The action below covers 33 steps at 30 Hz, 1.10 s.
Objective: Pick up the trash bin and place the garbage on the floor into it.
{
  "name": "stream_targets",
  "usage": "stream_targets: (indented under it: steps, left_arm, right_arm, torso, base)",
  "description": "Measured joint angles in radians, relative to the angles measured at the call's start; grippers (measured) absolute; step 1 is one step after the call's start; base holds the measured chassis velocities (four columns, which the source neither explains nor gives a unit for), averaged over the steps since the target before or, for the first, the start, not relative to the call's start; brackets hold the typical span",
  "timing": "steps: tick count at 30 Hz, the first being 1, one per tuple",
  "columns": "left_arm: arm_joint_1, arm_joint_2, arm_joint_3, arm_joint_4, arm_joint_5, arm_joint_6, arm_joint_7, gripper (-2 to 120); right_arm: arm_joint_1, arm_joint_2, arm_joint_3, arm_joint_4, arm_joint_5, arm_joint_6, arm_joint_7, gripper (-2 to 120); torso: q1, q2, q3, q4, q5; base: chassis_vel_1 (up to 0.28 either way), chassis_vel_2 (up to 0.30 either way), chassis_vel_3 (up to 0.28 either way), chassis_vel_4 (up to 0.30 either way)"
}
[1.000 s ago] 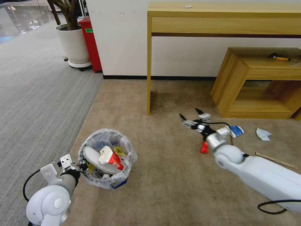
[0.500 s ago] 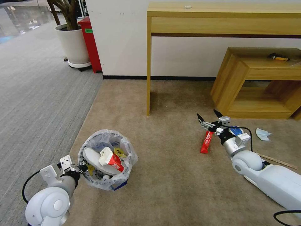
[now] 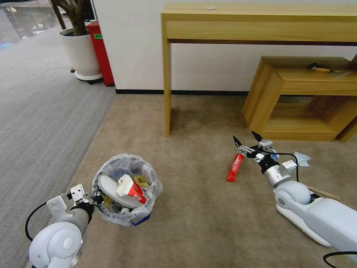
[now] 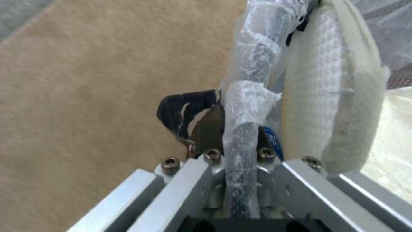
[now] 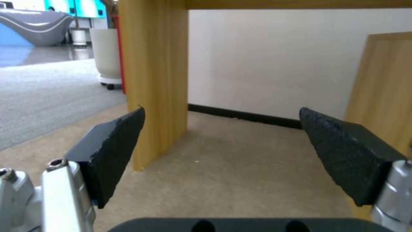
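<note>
The trash bin (image 3: 147, 208), black with a clear bag liner, hangs tilted at the lower left of the head view. My left gripper (image 3: 97, 197) is shut on its rim (image 4: 240, 135). A white slipper (image 3: 110, 185), a red-white wrapper (image 3: 131, 188) and a yellow packet lie inside it. On the beige floor (image 3: 193, 212) lies garbage: a red wrapper (image 3: 234, 167), a blue-white packet (image 3: 274, 153) partly behind my right wrist, a pale blue mask (image 3: 302, 159) and a wooden stick (image 3: 322, 192). My right gripper (image 3: 245, 137) hovers open just beyond the red wrapper, its fingers (image 5: 114, 151) wide apart with nothing between them.
A wooden table's leg (image 3: 167, 82) stands just beyond the right gripper, with a low wooden shelf (image 3: 297, 100) to its right against the wall. A white plant pot (image 3: 80, 52) and a red box (image 3: 100, 52) stand at the far left beside grey ribbed carpet (image 3: 37, 111).
The camera has turned slightly right. My right arm has swung right, uncovering the red wrapper, with its gripper still open. The left gripper keeps hold of the bin.
</note>
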<state>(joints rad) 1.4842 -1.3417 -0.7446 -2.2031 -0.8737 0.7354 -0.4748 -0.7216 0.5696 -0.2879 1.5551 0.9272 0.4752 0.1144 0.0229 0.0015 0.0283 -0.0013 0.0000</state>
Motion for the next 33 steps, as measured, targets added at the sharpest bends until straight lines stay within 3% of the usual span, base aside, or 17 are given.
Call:
stream_targets:
  steps: [1, 14, 21, 29, 33]
  left_arm:
    - [0.000, -0.001, 0.000, 0.000, 0.000, 0.000, 0.000, 0]
    - [0.008, -0.017, 0.001, -0.008, 0.009, 0.000, 0.003, 0]
    - [0.013, -0.029, 0.002, -0.012, 0.021, 0.000, 0.009, 0]
    - [0.019, -0.030, 0.000, -0.016, 0.030, 0.000, 0.011, 0]
    - [0.021, -0.035, -0.001, -0.016, 0.042, -0.002, 0.021, 0]
  right_arm:
    - [0.002, 0.000, -0.001, 0.000, 0.000, 0.002, -0.002, 93]
    - [-0.009, 0.014, -0.009, -0.003, -0.020, 0.023, -0.004, 96]
    - [-0.038, 0.021, -0.006, -0.010, -0.063, 0.033, 0.003, 100]
    - [-0.082, -0.038, -0.059, 0.009, -0.229, -0.025, 0.110, 100]
    - [-0.090, -0.114, -0.173, 0.068, -0.300, -0.105, 0.232, 100]
  torso:
    - [0.000, 0.000, 0.000, 0.0008, 0.0001]
    - [0.000, 0.000, 0.000, 0.0000, 0.0002]
    - [0.000, 0.000, 0.000, 0.0005, 0.0000]
    - [0.000, 0.000, 0.000, 0.0010, -0.0004]
    - [0.000, 0.000, 0.000, 0.0001, 0.0002]
  base:
    - [-0.266, -0.270, 0.286, 0.271]
    - [-0.299, -0.305, 0.306, 0.304]
    - [-0.090, -0.114, 0.086, 0.072]
    - [0.037, 0.060, -0.030, -0.025]
    - [0.000, 0.000, 0.000, 0.000]
